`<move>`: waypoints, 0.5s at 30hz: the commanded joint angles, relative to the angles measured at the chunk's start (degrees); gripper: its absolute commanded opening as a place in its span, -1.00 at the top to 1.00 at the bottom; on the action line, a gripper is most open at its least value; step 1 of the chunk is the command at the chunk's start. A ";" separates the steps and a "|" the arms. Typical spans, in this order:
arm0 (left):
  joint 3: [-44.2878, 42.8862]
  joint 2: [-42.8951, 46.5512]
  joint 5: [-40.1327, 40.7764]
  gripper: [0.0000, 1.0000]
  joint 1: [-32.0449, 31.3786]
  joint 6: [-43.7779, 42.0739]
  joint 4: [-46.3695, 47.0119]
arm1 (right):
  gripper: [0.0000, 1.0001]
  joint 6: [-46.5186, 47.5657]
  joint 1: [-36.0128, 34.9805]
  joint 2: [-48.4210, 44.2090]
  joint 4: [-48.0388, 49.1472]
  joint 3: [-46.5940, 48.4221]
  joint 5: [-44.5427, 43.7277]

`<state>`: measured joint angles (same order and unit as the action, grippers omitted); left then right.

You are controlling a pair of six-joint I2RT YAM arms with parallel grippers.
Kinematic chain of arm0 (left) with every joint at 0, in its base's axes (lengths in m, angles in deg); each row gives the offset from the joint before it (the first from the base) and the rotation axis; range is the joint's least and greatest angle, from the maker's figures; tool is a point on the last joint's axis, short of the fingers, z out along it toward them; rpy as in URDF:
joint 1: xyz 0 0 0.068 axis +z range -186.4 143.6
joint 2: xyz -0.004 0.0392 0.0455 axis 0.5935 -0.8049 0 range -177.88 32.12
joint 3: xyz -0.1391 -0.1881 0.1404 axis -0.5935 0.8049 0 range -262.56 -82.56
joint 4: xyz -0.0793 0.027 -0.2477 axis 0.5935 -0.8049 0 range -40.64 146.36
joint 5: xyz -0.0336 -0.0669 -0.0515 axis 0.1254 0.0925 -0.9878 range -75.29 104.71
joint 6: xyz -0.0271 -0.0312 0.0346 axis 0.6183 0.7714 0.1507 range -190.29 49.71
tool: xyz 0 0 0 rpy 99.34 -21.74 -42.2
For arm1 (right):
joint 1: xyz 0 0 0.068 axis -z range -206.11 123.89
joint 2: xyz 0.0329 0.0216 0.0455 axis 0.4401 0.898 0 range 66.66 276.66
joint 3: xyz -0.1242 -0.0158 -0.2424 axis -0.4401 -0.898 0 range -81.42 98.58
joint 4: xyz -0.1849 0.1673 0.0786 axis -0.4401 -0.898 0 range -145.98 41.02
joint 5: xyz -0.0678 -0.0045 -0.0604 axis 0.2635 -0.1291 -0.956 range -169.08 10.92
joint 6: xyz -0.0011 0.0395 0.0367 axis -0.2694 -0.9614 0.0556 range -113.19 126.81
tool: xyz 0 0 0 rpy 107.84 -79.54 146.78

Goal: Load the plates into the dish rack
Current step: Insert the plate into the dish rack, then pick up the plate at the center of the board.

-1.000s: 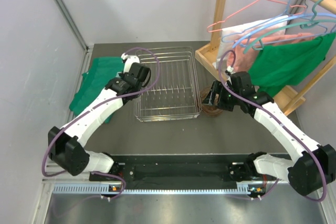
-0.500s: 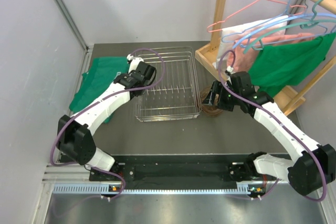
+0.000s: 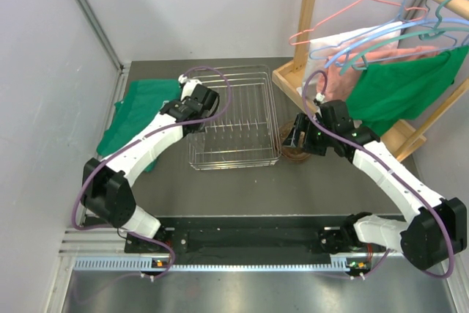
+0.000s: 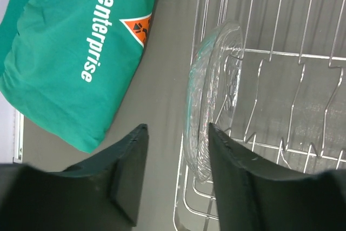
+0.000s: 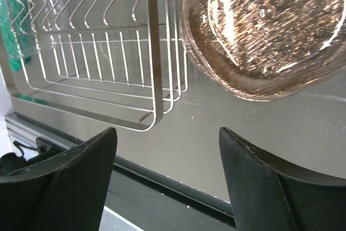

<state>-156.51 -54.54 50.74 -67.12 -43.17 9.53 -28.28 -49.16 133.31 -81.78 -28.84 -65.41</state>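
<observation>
A clear glass plate (image 4: pixel 213 90) stands on edge among the tines at the left side of the silver wire dish rack (image 4: pixel 303 68). My left gripper (image 4: pixel 177 128) is open around its lower rim; the right finger is close beside the plate and the left finger stands apart from it. In the top view the left gripper (image 3: pixel 199 102) sits over the rack's (image 3: pixel 274 119) left edge. A stack of brown-tinted plates (image 5: pixel 265 31) lies flat on the table right of the rack (image 5: pixel 154 52). My right gripper (image 5: pixel 167 133) hangs open and empty just short of them, and in the top view (image 3: pixel 297 135) it is above the stack (image 3: pixel 296 156).
A folded green cloth (image 3: pixel 135 115) with white lettering (image 4: pixel 70 41) lies left of the rack. At the back right stands a wooden clothes stand (image 3: pixel 311 27) with hangers and a green garment (image 3: pixel 410 86). A black rail runs along the near table edge.
The left arm swung toward the rack's left side, then its jaws parted from the clear plate, which stays standing in the tines. The right arm has hardly moved.
</observation>
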 commanded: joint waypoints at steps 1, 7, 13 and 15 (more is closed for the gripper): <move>-2.78 2.45 0.80 -0.17 0.05 0.13 -1.07 | -0.52 0.46 -0.68 -0.73 -0.86 1.56 -3.64; -3.92 7.10 -2.71 -0.75 0.22 -0.66 -0.64 | -0.65 0.02 2.38 -1.35 -4.38 1.92 -8.30; -3.04 13.08 -10.96 -0.98 1.10 -0.75 2.70 | -0.64 -0.33 6.61 -2.75 -6.66 0.43 -13.40; -2.16 14.66 -14.57 -0.98 1.89 -0.66 4.63 | -0.58 -0.24 7.84 -2.76 -6.06 -0.89 -16.04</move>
<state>-157.78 -43.80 43.75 -66.62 -43.52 9.93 -28.33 -43.45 132.66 -87.31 -28.93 -75.22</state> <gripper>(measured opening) 0.987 0.820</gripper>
